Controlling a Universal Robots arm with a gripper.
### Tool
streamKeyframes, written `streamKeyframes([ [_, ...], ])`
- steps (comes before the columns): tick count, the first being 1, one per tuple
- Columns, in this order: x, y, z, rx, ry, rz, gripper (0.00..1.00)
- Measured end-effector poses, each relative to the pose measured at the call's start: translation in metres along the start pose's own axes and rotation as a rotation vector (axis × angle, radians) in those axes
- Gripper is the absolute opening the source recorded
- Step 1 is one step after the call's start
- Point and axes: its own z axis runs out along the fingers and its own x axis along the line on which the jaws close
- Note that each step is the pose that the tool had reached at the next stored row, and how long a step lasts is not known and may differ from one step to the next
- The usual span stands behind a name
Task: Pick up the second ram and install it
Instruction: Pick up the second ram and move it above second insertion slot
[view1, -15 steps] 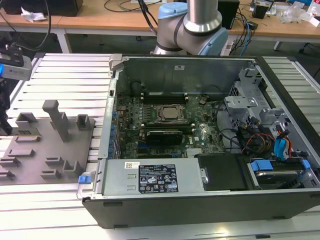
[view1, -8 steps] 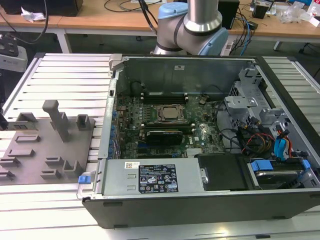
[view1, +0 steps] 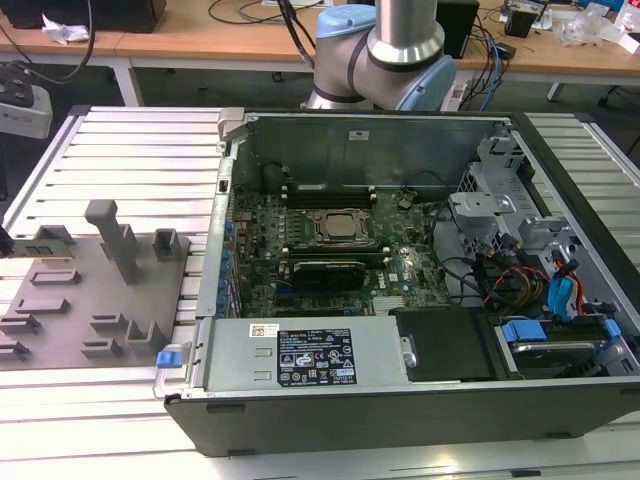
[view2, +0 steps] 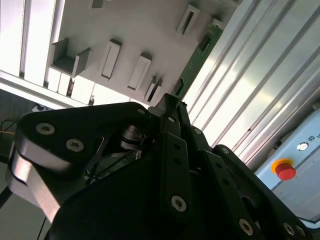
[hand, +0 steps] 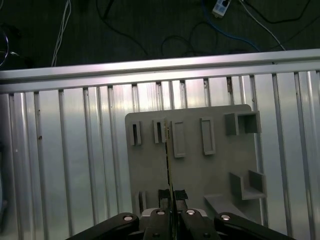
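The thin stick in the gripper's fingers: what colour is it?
Green, with small dark patches. The stick shows best in the second wrist view.

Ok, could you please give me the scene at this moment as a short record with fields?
grip: gripper shut on the second ram
ram place: over the gray holder plate
ram free of the plate: yes
plate place: on the ribbed metal table
computer case: open, motherboard exposed
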Motion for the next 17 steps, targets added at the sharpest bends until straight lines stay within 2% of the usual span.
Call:
streamKeyframes([
  [10,-0.0001,0.0002,-0.0047,-0.0003,-0.0029,0.0,0.14],
  [17,-0.0003,0.0006,-0.0113,-0.0005,-0.0055,0.0,0.14],
])
